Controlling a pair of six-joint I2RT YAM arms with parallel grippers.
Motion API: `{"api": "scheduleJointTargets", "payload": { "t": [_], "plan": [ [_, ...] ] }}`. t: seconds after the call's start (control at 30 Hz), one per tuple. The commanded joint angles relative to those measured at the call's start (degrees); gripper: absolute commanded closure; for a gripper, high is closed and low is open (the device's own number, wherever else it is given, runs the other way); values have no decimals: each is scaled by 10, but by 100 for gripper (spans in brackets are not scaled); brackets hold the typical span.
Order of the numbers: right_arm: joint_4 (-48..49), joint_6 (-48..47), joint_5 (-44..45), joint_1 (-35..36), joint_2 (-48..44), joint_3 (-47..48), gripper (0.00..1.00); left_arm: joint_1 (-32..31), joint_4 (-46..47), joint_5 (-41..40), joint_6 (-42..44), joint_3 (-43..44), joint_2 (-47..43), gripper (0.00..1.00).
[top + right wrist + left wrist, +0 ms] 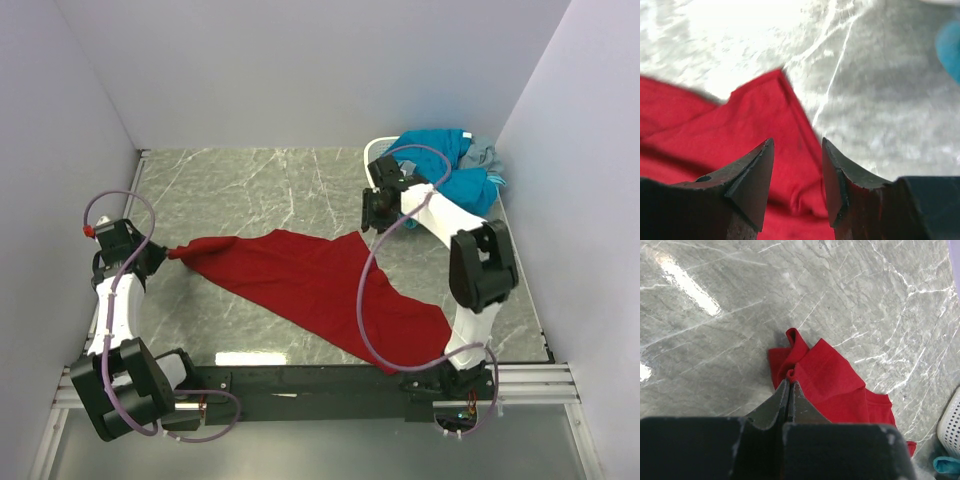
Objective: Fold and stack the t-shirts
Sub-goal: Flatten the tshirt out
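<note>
Marble table below me: red shirt spread across the middle, my left claw pinching its left tip, my right claw released, hovering over its far corner.

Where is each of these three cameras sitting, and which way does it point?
Top external: high behind the robot, looking down on the table, left arm, right arm, red t-shirt and basket.
Left wrist: on the left arm, looking down past the left gripper, shut on the shirt's corner.
Right wrist: on the right arm, looking down through the open right gripper at another corner.
Shared: all three show the red t-shirt.
</note>
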Motion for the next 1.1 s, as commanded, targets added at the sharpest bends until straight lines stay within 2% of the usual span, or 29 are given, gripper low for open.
{"api": "scheduleJointTargets", "payload": {
  "t": [0.0,0.37,1.07],
  "plan": [
    [36,-19,-11,-2,41,39,50,-5,22,7,15,-2,0,100],
    [42,-38,-27,-2,128,96,50,-22,41,-6,-2,-4,28,99],
    [39,-35,-22,17,164,91,53,-62,47,-30,0,22,72,100]
  ]
}}
